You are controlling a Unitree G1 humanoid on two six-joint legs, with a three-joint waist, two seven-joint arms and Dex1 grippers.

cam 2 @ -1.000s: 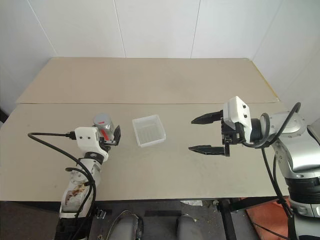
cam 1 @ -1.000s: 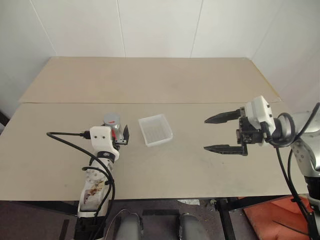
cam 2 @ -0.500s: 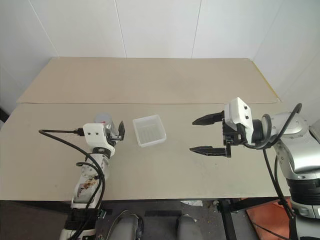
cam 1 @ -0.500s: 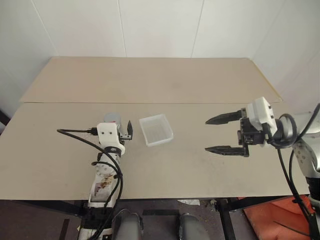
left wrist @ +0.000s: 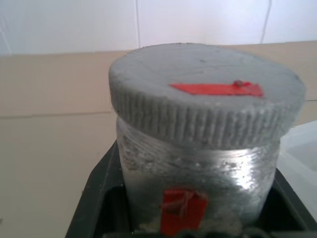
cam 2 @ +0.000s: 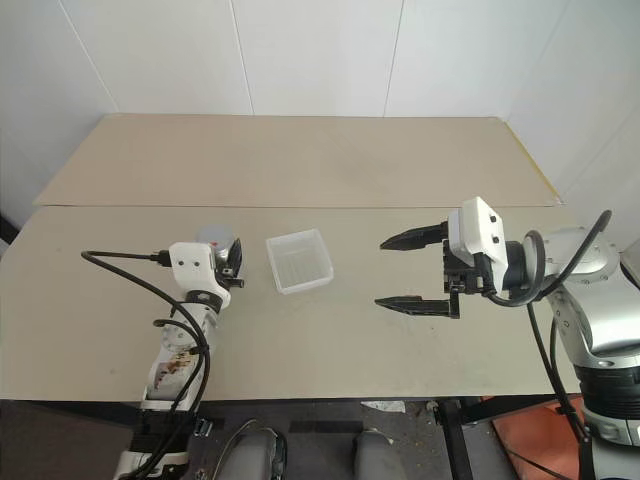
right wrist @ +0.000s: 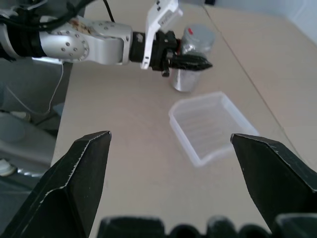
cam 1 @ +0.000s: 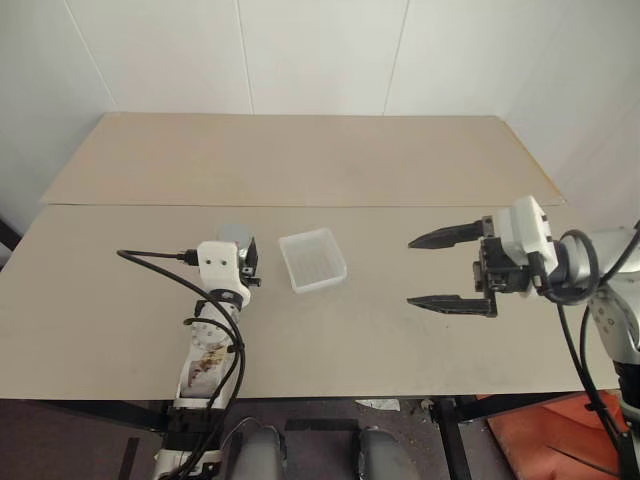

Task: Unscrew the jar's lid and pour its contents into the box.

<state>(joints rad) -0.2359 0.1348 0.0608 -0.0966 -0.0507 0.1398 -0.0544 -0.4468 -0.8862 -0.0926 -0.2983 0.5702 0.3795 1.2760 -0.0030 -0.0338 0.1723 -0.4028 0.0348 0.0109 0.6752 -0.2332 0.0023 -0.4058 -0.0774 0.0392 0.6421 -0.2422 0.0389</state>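
The jar (left wrist: 198,168) is silvery with a red stripe and stands upright on the table, left of the box (cam 1: 313,260). Its grey lid (left wrist: 205,94), marked with a red strip, sits on top. My left gripper (cam 1: 240,252) is shut on the jar's body below the lid, one black finger (left wrist: 96,198) on each side. The contents are hidden inside the closed jar. The box is a shallow translucent tray and looks empty. My right gripper (cam 1: 411,272) hangs open to the right of the box, fingers pointing toward it, nothing between them.
The tan table (cam 1: 330,330) has a seam (cam 1: 300,206) running across behind the jar and box. A black cable (cam 1: 160,265) loops off my left wrist. An orange object (cam 1: 540,430) lies on the floor beyond the table's front right corner.
My left gripper has slid forward around the jar and closed on it. The right gripper has stayed where it was, still open.
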